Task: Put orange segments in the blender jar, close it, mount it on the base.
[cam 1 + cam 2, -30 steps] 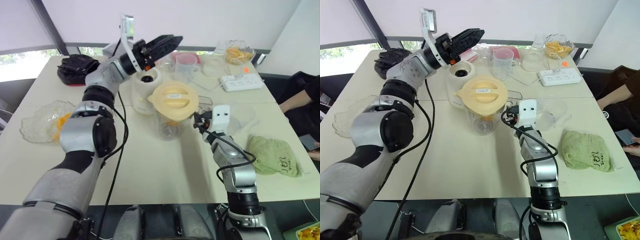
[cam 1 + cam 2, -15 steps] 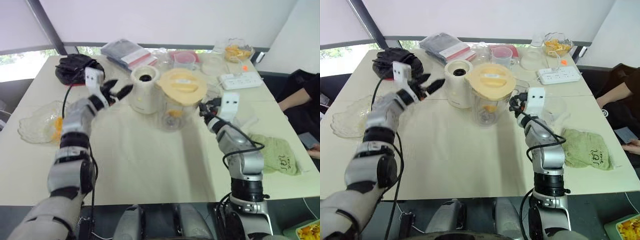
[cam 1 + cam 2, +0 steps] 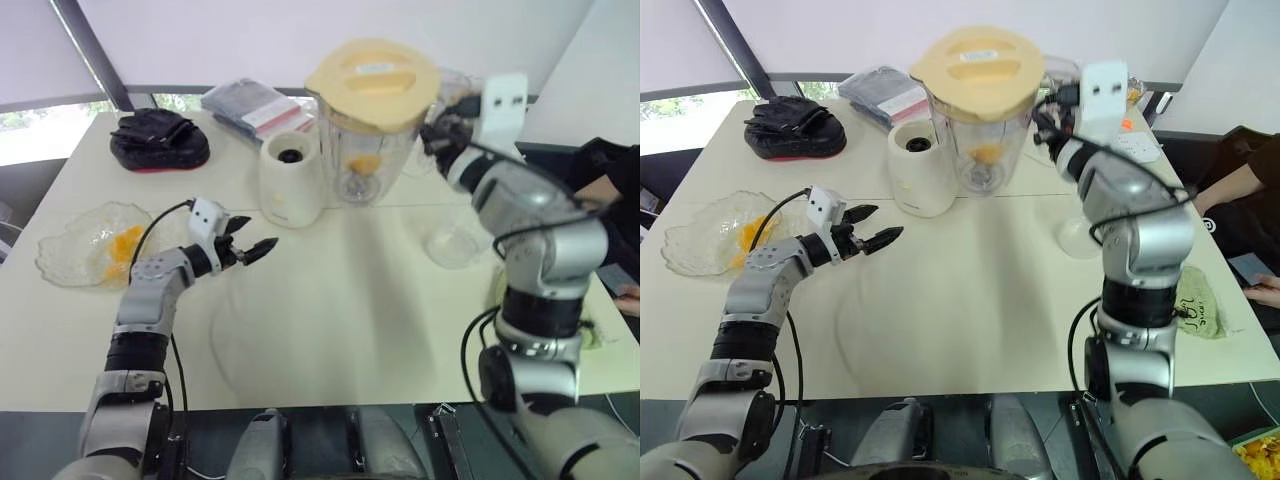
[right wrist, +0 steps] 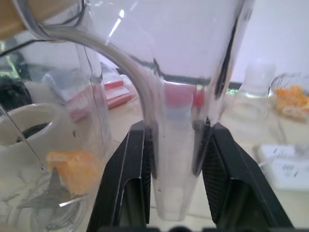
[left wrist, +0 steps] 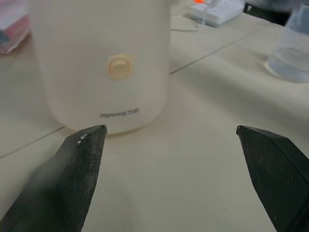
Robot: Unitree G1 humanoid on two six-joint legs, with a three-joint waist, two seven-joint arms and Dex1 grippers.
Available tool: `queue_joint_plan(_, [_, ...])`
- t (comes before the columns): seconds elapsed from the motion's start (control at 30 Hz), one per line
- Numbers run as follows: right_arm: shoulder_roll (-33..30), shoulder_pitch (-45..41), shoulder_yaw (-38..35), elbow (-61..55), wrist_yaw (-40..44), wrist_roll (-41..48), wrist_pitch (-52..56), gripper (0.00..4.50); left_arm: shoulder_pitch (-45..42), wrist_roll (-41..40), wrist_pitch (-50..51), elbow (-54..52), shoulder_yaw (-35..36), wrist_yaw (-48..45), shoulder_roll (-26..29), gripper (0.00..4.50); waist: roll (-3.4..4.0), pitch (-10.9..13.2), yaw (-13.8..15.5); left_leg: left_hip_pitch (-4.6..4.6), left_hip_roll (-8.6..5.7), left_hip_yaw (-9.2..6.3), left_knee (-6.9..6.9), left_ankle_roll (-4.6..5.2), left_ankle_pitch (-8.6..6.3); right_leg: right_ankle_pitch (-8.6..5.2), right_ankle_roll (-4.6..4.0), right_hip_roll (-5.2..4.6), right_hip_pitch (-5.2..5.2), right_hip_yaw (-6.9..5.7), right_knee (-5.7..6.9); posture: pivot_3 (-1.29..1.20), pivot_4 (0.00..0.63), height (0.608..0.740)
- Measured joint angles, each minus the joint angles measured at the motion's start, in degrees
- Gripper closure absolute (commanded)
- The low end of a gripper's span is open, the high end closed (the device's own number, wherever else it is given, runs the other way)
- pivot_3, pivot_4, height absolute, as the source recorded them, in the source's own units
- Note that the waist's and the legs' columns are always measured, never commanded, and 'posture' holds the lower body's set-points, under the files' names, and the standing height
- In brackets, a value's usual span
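Gripping the lidded, loaded jar [image 3: 365, 140] by its handle in the air beside the base [image 3: 290, 180], the right gripper [image 4: 176, 159] has only mounting left; the left gripper [image 3: 252, 248] gapes empty.

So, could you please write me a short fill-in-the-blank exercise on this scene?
1. The right gripper grips the blender jar by its ____.
2. The jar's mouth is covered by a pale yellow ____.
3. The base stands on the ____.
4. The left gripper is ____ and holds nothing.

Missing words: handle; lid; table; open
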Motion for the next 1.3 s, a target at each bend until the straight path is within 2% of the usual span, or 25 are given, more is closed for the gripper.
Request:
queue_joint_plan(0.13, [-0.43, -13.38, 1.35, 14.03, 1.75, -0.68, -1.99, 3.62, 2.99, -0.35, 0.78, -2.76, -0.10, 3.13, -1.80, 0.02, 0.01, 0.01, -0.33, 0.01, 0.01, 0.00, -0.02, 0.00, 0.00, 0.00, -0.01, 0.02, -0.03, 0.01, 0.03, 0.00, 0.150, 0.740])
queue_joint_plan(0.33, [2.65, -22.67, 2.59, 36.08, 1.34, -3.76, -11.15, 3.62, 9.09, -0.34, 0.92, -6.97, 0.03, 5.94, -1.48, 0.02, 0.01, 0.01, -0.26, 0.00, -0.02, 0.07, 0.00, 0.00, 0.00, 0.00, -0.01, -0.05, -0.02, 0.02, 0.00, 0.00, 0.150, 0.740])
queue_joint_plan(0.63, [8.86, -31.13, 3.01, 59.60, 0.94, -6.52, -25.78, 3.62, 14.13, -0.89, 2.67, -14.19, 0.86, 10.80, -0.93, 0.02, 0.02, 0.02, -0.39, -0.01, -0.02, 0.05, -0.02, 0.00, 0.00, 0.00, -0.01, -0.05, -0.03, 0.00, -0.01, 0.00, 0.150, 0.740])
queue_joint_plan(0.8, [10.33, -33.20, 2.74, 65.73, 1.19, -6.74, -30.67, 3.62, 16.34, -1.21, 3.82, -16.36, 1.85, 12.46, -0.07, 0.02, 0.03, 0.02, -0.27, -0.01, -0.02, 0.05, -0.01, 0.00, 0.00, 0.00, -0.01, -0.06, -0.02, 0.00, -0.02, 0.00, 0.150, 0.740])
queue_joint_plan(1.3, [13.35, -33.07, 2.48, 69.35, 2.03, -6.76, -34.73, 3.62, 22.04, -3.15, 6.66, -23.66, 2.52, 14.99, 0.71, 0.02, 0.04, 0.03, -0.37, -0.01, -0.01, 0.05, -0.01, -0.01, 0.00, 0.00, -0.01, -0.05, -0.02, -0.01, -0.01, 0.00, 0.150, 0.740])
